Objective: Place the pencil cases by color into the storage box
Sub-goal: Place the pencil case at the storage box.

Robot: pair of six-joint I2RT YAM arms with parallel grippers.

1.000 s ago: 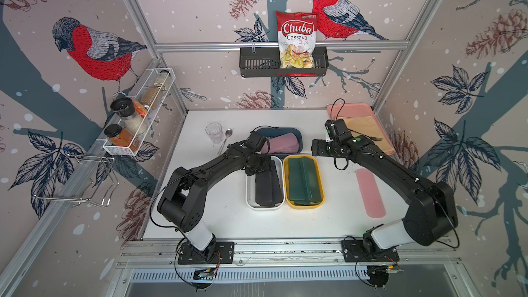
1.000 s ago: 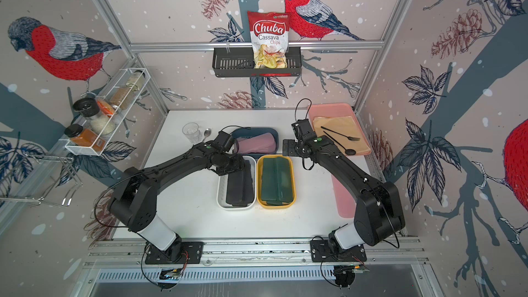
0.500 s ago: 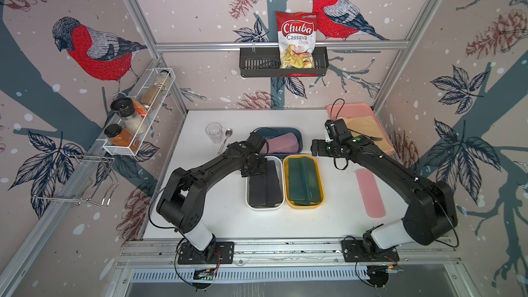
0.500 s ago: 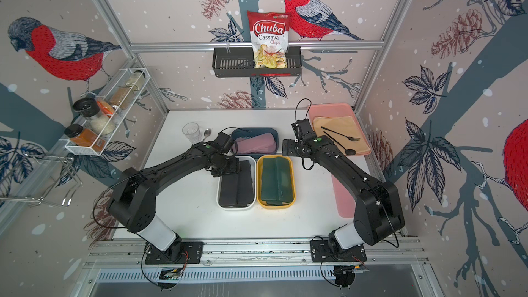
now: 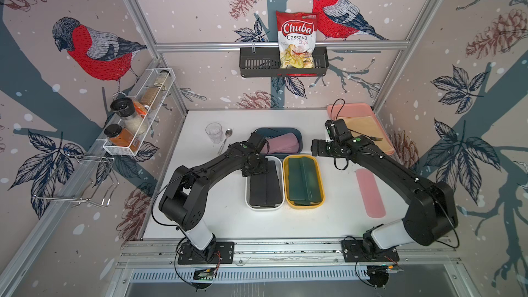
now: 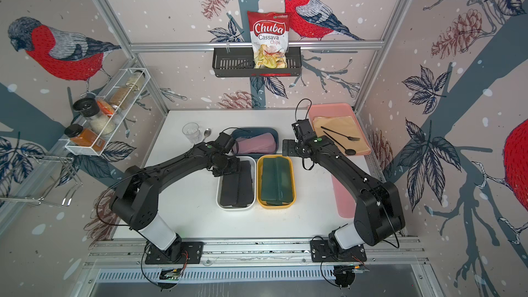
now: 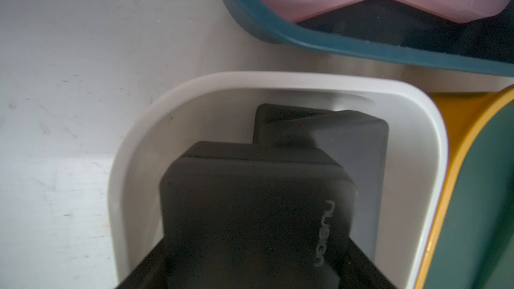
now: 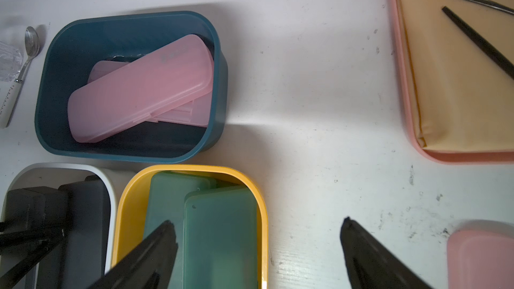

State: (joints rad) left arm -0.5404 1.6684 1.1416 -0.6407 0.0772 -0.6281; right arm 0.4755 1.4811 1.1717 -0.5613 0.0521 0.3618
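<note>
Black case gripped between left gripper fingers, inside white tub.

The table is lying open at near left and between the yellow tub and a loose pink case on the right. A glass and spoon are standing far left, and a pink tray is filling the far right.

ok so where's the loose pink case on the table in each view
In a top view: the loose pink case lies on the table right of the yellow tub, in full sight.
In a top view: the case is partly behind the right arm.
Left wrist: not in it.
Right wrist: only its rounded corner shows.
Shared landmark: the yellow tub, in all four.
</note>
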